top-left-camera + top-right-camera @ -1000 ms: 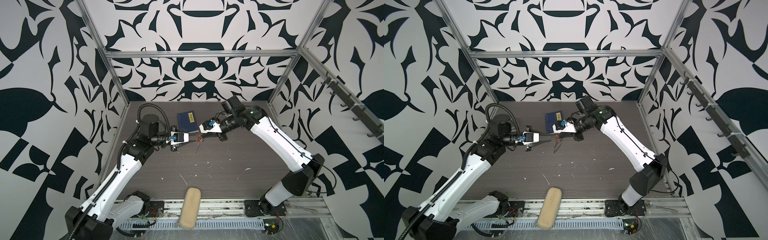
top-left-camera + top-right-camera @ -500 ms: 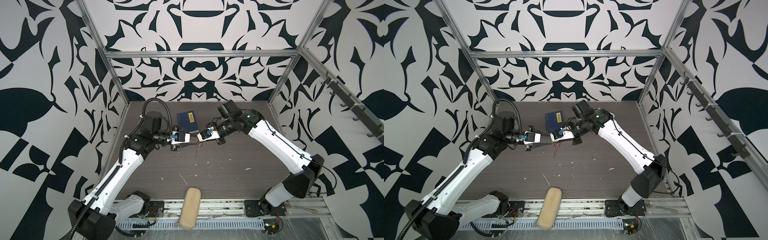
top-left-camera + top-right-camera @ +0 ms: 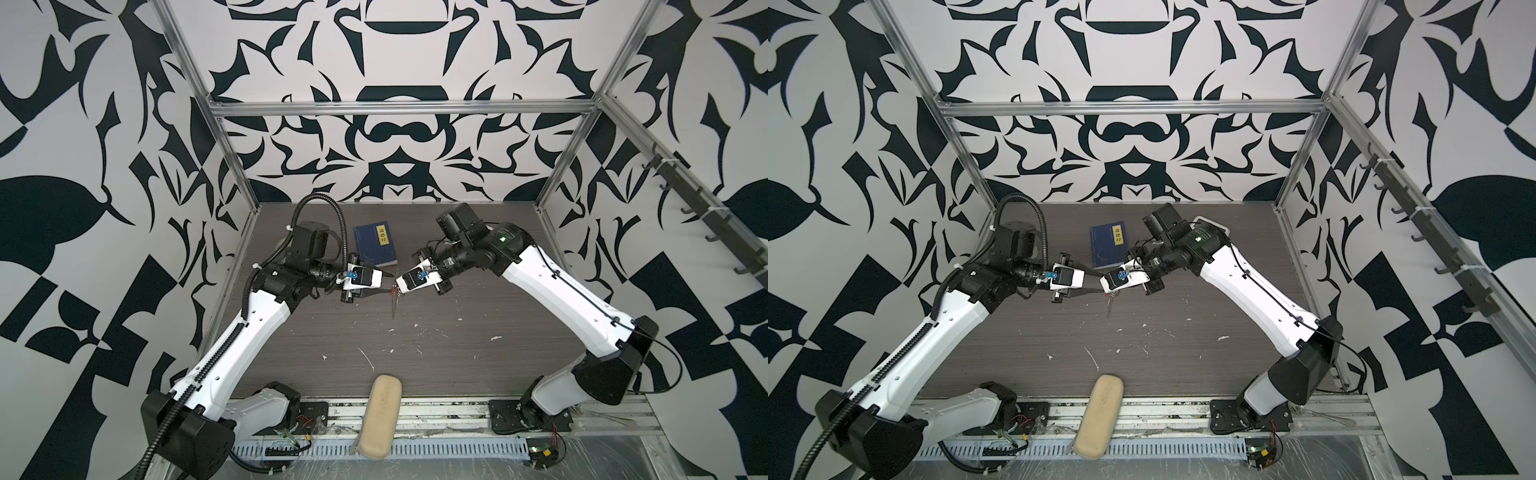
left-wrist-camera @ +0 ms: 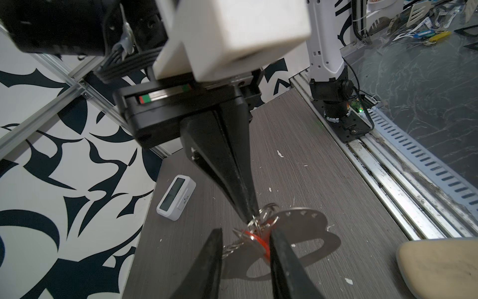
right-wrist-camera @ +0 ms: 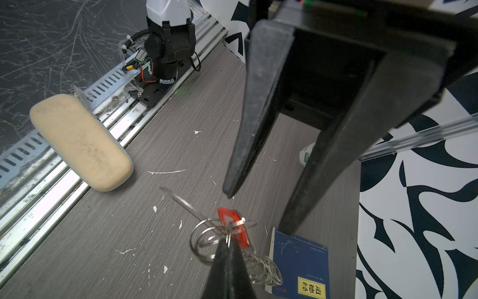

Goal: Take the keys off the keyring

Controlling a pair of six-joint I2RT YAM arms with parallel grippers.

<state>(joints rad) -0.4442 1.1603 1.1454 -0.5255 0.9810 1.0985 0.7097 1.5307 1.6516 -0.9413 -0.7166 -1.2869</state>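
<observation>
**Left fingers moved in on the keys**

A second before, the left fingers (image 5: 253, 145) were a little way off from the bunch. Now they had slid right up to it. The right fingers (image 4: 227, 168) had moved across to meet them, so the two sets of tips nearly touched.

The left fingers were spread apart and held nothing. The red tag (image 4: 254, 236) sat in the gap between them, against one finger. The little chain (image 5: 263, 269) reached toward the other finger.

The right fingers were pinched tight on the wire rings of the keys (image 5: 222, 229), just beside the tag. The grey strap of the keyring (image 4: 300, 216) hung down below the fingertips, up in the air above the counter (image 3: 457, 365). Nothing had come off yet. The keys and keyring were joined.

I think the left fingers were now in place to squeeze shut on the tag or the chain. Then the pulling apart could start.

Both arms reached in toward the middle with bent elbows. The wrists were about level, and the fingers pointed at each other, tip to tip. A blue book (image 3: 374, 245) lay flat on the counter behind the fingers.
</observation>
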